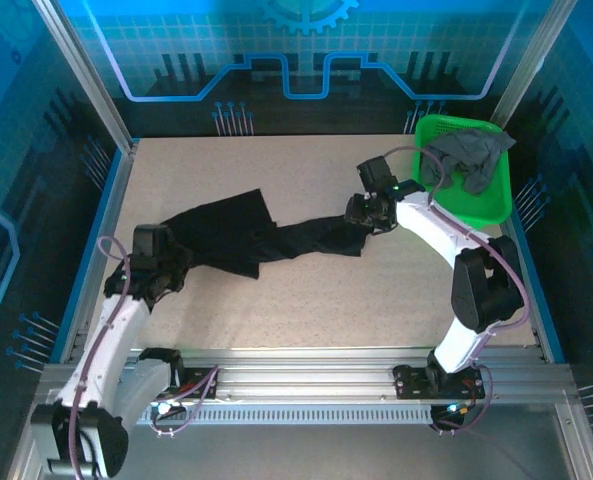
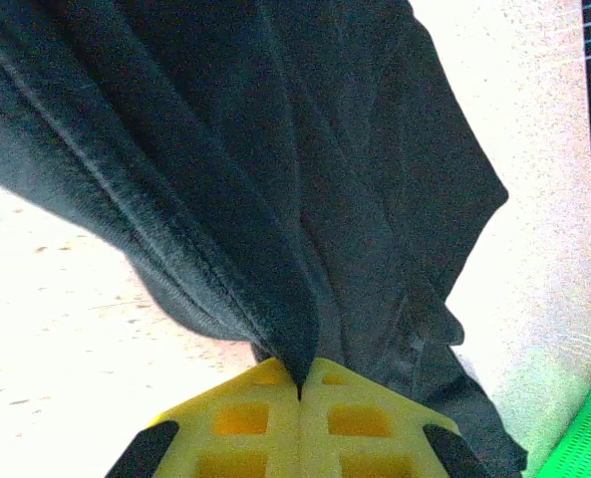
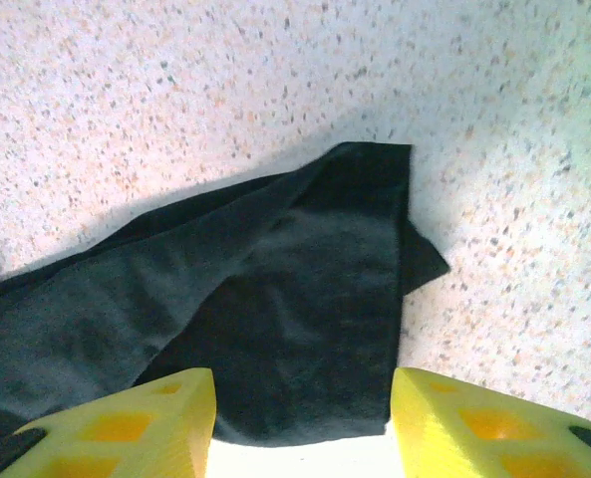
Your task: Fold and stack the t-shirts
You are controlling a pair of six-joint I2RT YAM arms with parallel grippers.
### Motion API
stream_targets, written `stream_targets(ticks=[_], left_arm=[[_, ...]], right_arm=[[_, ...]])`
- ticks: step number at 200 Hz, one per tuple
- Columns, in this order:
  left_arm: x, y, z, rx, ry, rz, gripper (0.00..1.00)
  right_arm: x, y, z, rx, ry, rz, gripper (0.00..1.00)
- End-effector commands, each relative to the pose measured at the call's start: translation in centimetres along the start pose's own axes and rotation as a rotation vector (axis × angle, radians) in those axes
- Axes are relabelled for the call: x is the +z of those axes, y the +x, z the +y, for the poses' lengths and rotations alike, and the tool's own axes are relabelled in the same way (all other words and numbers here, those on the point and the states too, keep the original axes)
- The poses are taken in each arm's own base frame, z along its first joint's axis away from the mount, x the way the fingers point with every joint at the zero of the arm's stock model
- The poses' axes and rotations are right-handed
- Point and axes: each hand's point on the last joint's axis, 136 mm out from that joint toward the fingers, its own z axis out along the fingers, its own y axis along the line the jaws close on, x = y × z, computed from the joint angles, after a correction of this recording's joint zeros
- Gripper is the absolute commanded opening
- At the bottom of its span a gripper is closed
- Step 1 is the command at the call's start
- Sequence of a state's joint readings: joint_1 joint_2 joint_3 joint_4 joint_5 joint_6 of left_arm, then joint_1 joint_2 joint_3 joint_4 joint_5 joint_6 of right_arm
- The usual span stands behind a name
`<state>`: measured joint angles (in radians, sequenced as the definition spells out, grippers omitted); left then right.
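The left gripper [image 2: 298,390] is pinching the black shirt [image 2: 275,169]; the right gripper [image 3: 300,413] is hanging open, so pulling now is probably risking bunching.

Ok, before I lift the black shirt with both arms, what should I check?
1. Left gripper shut on the black shirt: ok.
2. Right gripper closed on the shirt's other end: not ok, jaws open, cloth lying between them.
3. Shirt spread flat: not ok, bunched and twisted.
4. Grey shirt out of the way in the basket: ok.
5. How deep the left grip goes: cannot tell.
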<state>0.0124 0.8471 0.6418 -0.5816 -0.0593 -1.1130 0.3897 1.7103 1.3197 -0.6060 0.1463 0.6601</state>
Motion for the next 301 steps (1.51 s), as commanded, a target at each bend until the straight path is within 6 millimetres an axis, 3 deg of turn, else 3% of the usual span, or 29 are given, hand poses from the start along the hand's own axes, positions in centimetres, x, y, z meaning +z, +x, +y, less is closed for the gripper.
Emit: stream_targets(ticks=[1,25,53,102,151,165,192,198,216,250,301], left_arm=[[0.6,1.4,3.7,0.045,-0.091,0.057,0.0],[0.9,2.1,4.4,0.033,-0.09,0.077,0.0],[0.8,2.3,4.6,0.047,-0.089,0.09,0.0],[0.8,2.8,4.9,0.044,-0.083,0.106,0.0],[0.7,3.0,5.2,0.049,-0.087,0.114,0.0],[0.7,3.0,5.2,0.049,-0.086,0.115,0.0],[0.8,2.9,5.0,0.044,-0.079,0.111,0.0],[0.8,2.9,4.9,0.044,-0.078,0.11,0.0],[0.7,2.7,4.5,0.051,-0.069,0.103,0.0],[0.4,2.1,4.0,0.079,-0.066,0.083,0.0],[-0.2,0.7,3.3,0.103,-0.061,0.021,0.0]], right_arm=[[0.8,2.5,1.0,0.035,0.0,0.069,0.53],[2.7,4.5,3.5,0.081,-0.041,0.128,0.56],[4.4,4.7,6.4,0.133,-0.075,0.138,0.57],[8.0,3.7,6.7,0.237,-0.058,0.166,0.51],[9.2,2.5,7.0,0.269,-0.063,0.161,0.41],[9.4,2.0,7.1,0.275,-0.072,0.157,0.34],[9.4,1.1,7.1,0.291,-0.088,0.151,0.05],[8.9,0.8,6.8,0.299,-0.082,0.14,0.0],[6.1,-1.0,6.4,0.295,-0.092,0.056,0.0],[-3.0,-4.4,6.9,0.25,-0.17,-0.115,0.0],[-14.7,-6.7,7.7,0.191,-0.276,-0.311,0.0]])
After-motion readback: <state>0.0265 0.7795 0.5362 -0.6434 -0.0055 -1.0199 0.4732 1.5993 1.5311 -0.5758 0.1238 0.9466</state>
